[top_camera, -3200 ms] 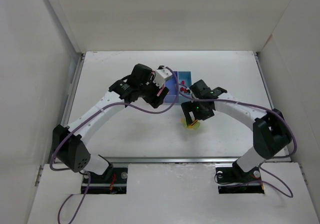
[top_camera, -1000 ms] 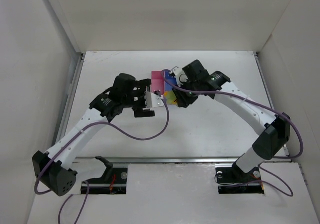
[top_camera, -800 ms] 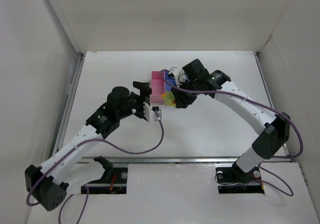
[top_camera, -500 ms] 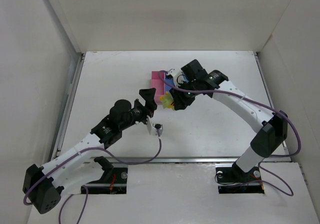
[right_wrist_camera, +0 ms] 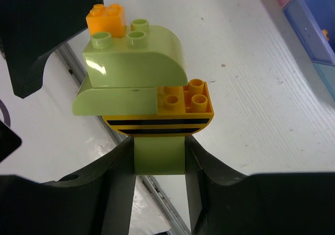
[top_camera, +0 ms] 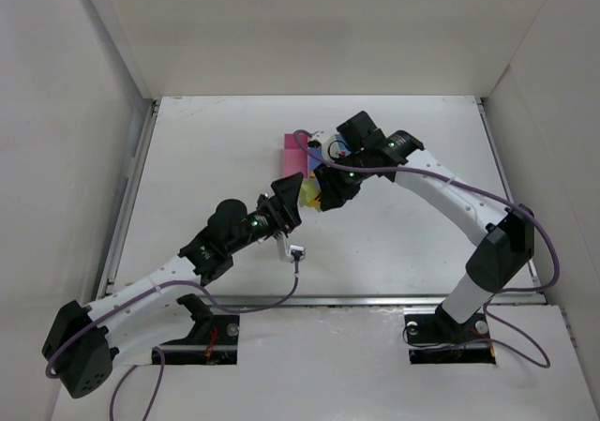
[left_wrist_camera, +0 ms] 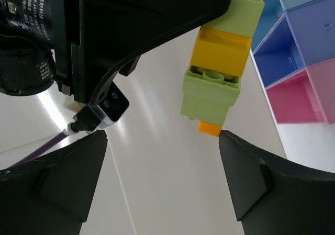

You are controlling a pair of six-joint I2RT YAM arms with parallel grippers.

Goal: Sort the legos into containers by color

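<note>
Now the left gripper (left_wrist_camera: 161, 141), fingers spread and empty, has drawn back from the pink bin (top_camera: 292, 157); the lime-and-orange brick clump (right_wrist_camera: 133, 78) sits just beyond its fingertips, pinched between the right gripper (right_wrist_camera: 159, 159) fingers.

The brick clump (top_camera: 310, 191) hangs between the left gripper (left_wrist_camera: 159, 141) and right gripper (right_wrist_camera: 158, 159), just in front of 3 joined bins (top_camera: 294, 155) on the table (top_camera: 206, 158).
</note>
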